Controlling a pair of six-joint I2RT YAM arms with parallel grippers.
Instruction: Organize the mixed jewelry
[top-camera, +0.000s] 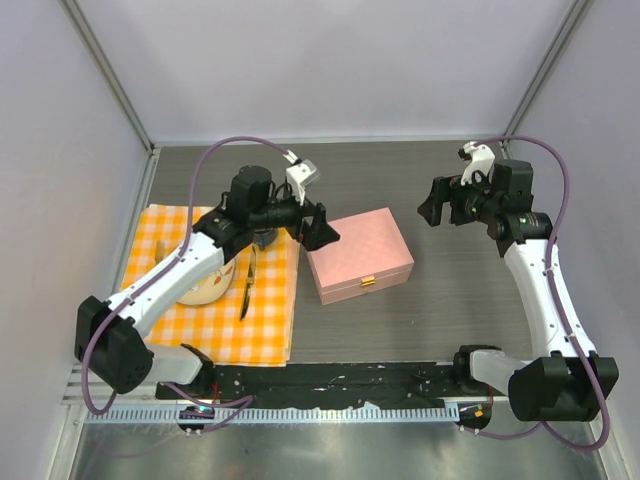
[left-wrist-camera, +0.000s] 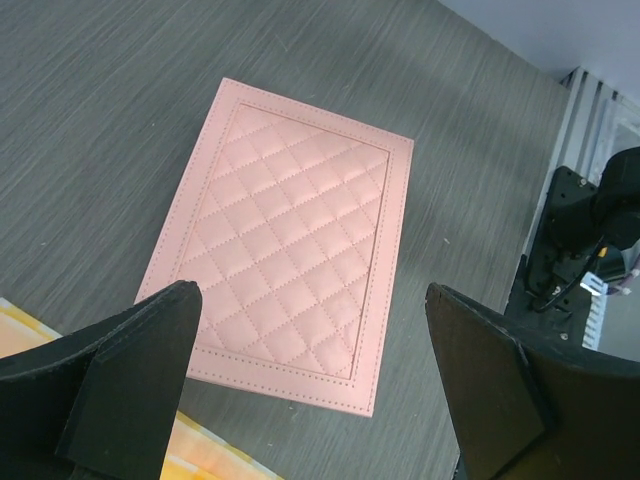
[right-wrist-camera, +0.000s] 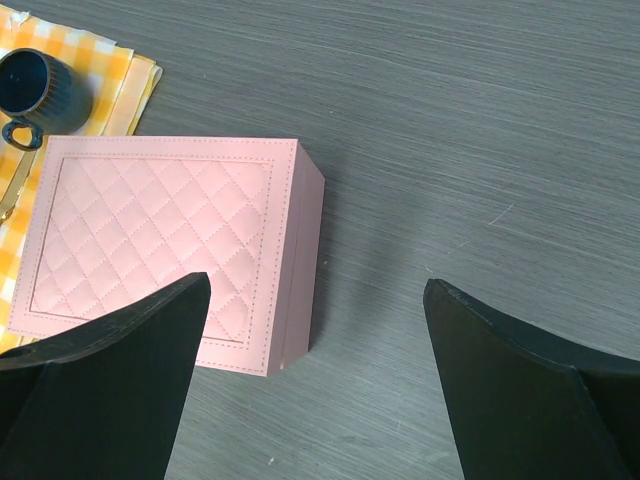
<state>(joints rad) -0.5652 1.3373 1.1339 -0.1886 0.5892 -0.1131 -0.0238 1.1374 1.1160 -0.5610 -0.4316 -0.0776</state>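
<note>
Pink box (top-camera: 358, 258) beside cloth (top-camera: 265, 322) edge, left claw (top-camera: 320, 230) spread, grey table (top-camera: 470, 290) beyond

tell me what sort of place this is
Probably a robot lab test cell: pale panel walls enclose a grey table, left arm and right arm stand mounted at its near edge, with staged props: pink quilted box, checked cloth.

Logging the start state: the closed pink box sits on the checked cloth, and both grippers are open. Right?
Not quite: the top view shows the closed pink box on the grey table beside the checked cloth, not on it. The left gripper and right gripper are open.
</note>
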